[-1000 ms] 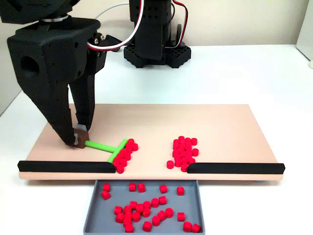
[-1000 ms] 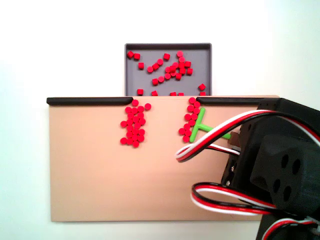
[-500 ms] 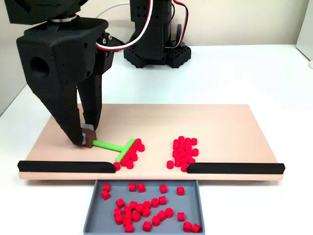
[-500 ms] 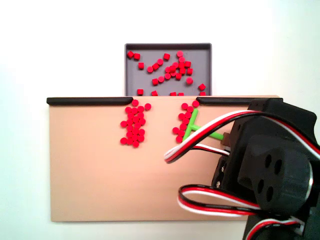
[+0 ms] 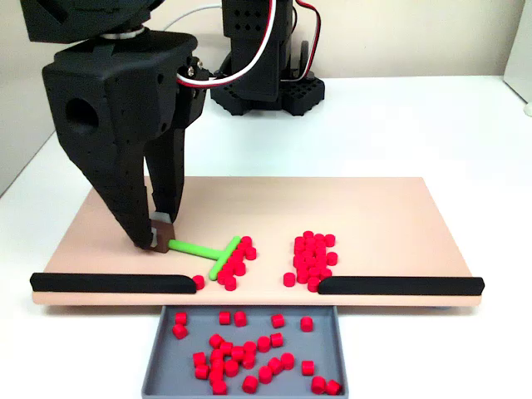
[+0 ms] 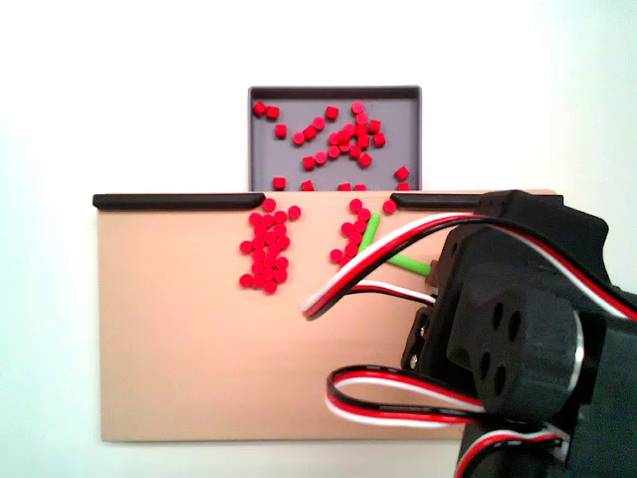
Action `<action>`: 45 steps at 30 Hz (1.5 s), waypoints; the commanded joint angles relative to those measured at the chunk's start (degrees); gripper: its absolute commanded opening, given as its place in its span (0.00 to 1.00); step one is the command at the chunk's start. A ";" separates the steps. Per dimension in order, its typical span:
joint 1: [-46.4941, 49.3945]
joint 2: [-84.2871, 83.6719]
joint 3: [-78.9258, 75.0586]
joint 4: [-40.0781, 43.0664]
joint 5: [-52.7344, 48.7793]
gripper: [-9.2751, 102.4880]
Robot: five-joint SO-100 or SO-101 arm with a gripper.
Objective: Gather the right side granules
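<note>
Tool (image 5: 161, 238) was clamped on a green T-shaped rake (image 5: 208, 251) whose crossbar touched the thin row of red pellets (image 5: 234, 262) on the board (image 5: 391, 208), apparently part-gathered, many already in the tray (image 5: 156, 353).

White table (image 5: 432, 125) carried tan board (image 5: 374, 208), grey tray (image 5: 158, 366) and black arm base (image 5: 266, 91). On board, green T-shaped tool (image 5: 208, 249) lay flat. Right side granules (image 5: 234, 262) touched its crossbar, on side away from handle. Denser red clump (image 5: 312, 258) lay well apart, beyond crossbar. Two black rails (image 5: 112, 283) lined board edge nearest tray.
</note>
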 commanded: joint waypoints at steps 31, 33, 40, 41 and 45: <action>0.62 6.77 0.18 0.44 1.67 0.08; 1.41 8.17 0.18 0.44 2.29 0.08; 1.93 15.29 0.26 2.99 16.17 0.08; 1.41 17.49 1.67 3.08 21.62 0.08; -1.41 28.21 10.46 2.99 45.53 0.08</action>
